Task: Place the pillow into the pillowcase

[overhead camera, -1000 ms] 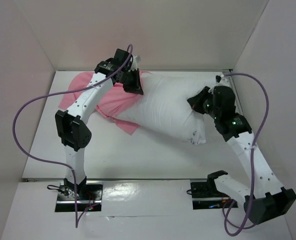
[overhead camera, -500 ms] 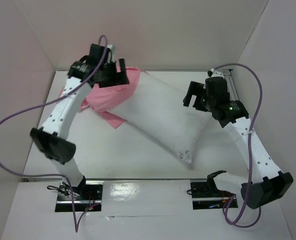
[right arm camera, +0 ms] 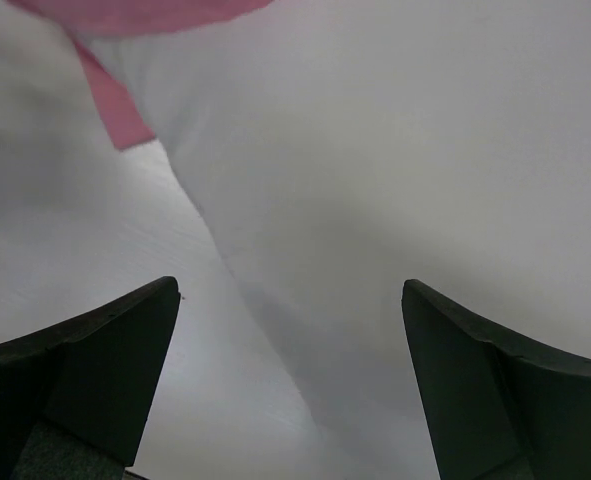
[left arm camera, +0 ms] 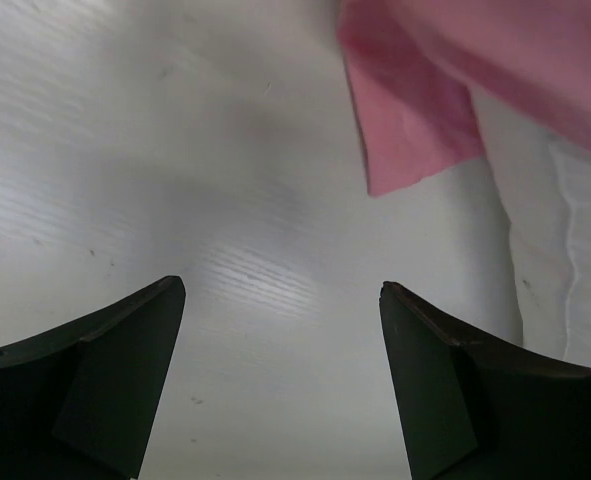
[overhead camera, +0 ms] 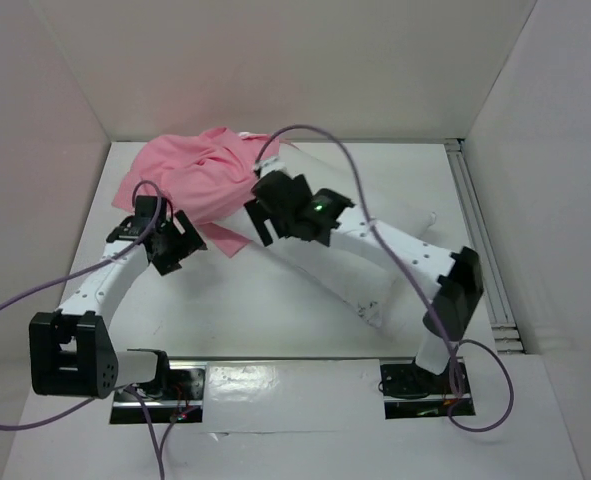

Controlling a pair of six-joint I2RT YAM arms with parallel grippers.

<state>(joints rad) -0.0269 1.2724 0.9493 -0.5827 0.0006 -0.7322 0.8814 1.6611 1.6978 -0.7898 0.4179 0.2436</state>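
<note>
Two grippers, both spread wide and empty: left gripper (overhead camera: 170,243) just left of the pillow (overhead camera: 350,285), over the table (overhead camera: 275,325); right gripper (overhead camera: 270,210) above the pillow's middle. Pillowcase (overhead camera: 190,170) bunched at the pillow's far-left end, pillow mostly bare. Risk: pinching both satin layers together would likely shut the opening.

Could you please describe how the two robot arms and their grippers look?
The left arm and the right arm both have white links and bulky black joints. A thin purple cable trails from each. A green light glows near the right wrist. The left gripper and the right gripper have black, wedge-shaped fingers.
</note>
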